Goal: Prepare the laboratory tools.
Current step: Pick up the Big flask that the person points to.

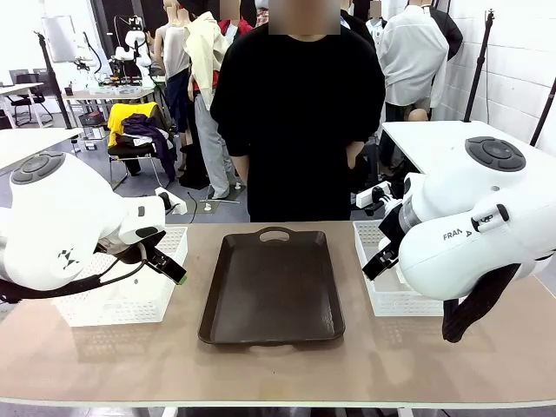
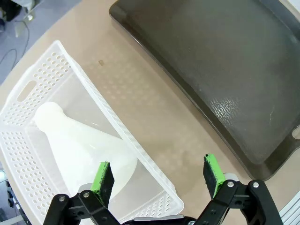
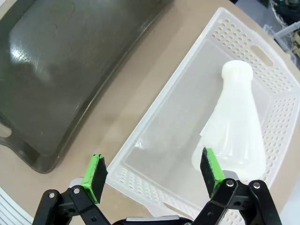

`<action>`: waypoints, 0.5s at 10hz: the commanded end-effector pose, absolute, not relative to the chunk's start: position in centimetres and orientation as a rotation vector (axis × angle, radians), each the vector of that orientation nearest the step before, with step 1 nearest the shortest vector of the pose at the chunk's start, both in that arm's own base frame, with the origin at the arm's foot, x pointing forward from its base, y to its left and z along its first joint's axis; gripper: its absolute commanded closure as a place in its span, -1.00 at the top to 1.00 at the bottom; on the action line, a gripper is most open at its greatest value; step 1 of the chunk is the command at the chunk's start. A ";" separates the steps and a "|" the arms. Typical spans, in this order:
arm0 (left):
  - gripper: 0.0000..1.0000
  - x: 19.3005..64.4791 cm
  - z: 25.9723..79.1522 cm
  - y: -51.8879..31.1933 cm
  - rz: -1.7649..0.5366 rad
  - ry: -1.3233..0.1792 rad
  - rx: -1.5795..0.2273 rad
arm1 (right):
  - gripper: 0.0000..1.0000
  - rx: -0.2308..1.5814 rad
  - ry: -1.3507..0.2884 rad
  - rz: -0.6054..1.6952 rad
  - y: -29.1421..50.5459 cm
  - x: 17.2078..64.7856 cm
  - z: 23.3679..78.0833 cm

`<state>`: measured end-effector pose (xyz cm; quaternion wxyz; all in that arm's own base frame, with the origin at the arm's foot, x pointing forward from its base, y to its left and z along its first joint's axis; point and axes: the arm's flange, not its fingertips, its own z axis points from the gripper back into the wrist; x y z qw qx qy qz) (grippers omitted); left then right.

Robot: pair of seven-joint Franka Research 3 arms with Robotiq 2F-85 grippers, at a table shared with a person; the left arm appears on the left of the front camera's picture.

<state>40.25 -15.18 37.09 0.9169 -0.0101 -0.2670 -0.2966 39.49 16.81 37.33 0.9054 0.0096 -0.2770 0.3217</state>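
One frosted-white conical flask lies on its side in a white mesh basket, neck pointing away from the fingers. My left gripper hovers open over that basket's near wall, one green pad above the flask's base. A second flask lies the same way in the other mesh basket. My right gripper hangs open above it, with one pad over the wide base. From the front, the left gripper and right gripper flank the tray. Neither holds anything.
A dark brown rectangular tray lies mid-table between the left basket and right basket. A person in black stands at the far edge. Bare tabletop runs along the near side.
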 end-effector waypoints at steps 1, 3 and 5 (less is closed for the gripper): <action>1.00 40.3 37.1 -15.1 -0.608 -0.550 -0.021 | 1.00 0.020 -0.572 0.664 16.8 39.5 37.3; 1.00 40.3 37.1 -15.1 -0.608 -0.550 -0.021 | 1.00 0.020 -0.572 0.664 16.8 39.5 37.3; 1.00 40.3 37.1 -15.1 -0.608 -0.550 -0.021 | 1.00 0.020 -0.572 0.664 16.8 39.5 37.3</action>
